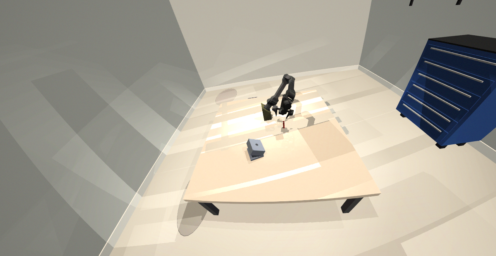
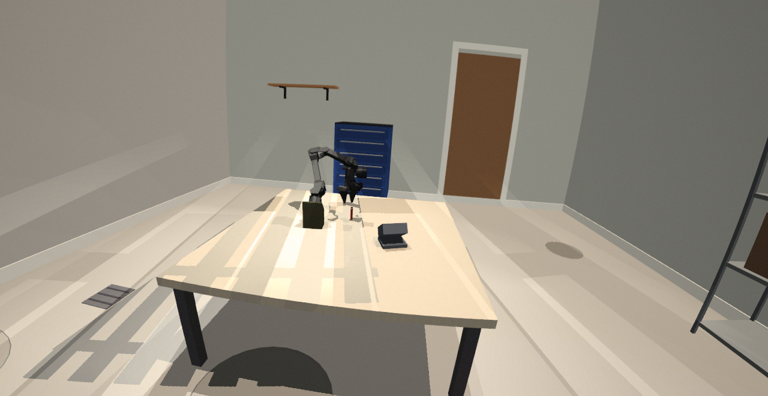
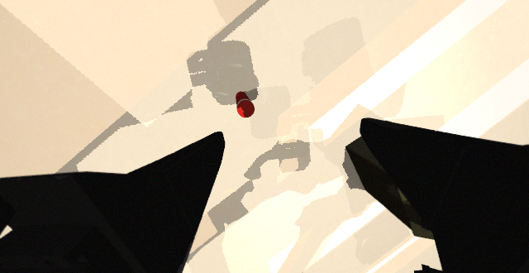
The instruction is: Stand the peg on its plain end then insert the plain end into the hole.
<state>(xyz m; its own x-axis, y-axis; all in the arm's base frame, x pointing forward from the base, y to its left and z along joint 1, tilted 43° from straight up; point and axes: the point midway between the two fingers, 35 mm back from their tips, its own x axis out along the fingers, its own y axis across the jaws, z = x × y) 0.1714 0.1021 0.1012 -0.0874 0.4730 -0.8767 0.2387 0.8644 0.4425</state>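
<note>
The red peg [image 1: 283, 125] [image 2: 351, 213] [image 3: 245, 107] stands upright on the table [image 1: 277, 188] [image 2: 419, 291]. Its white band shows as a thin pale ring near its upper end in the wrist view. My gripper [image 1: 281, 116] [image 2: 348, 202] [image 3: 289, 131] is open and empty, pointing down above the table near the peg. In the wrist view the peg lies beyond the line between the fingertips, nearer the left finger. The grey sloped panel [image 1: 254, 150] [image 2: 393, 230] stands apart from the peg, its hole [image 1: 256, 144] visible and empty. The panel is outside the wrist view.
A dark olive block [image 1: 266, 113] [image 2: 312, 215] [image 3: 372, 174] stands close to the arm's base. It also shows behind the right finger in the wrist view. A blue drawer cabinet [image 1: 447, 84] [image 2: 362, 138] stands beyond the table.
</note>
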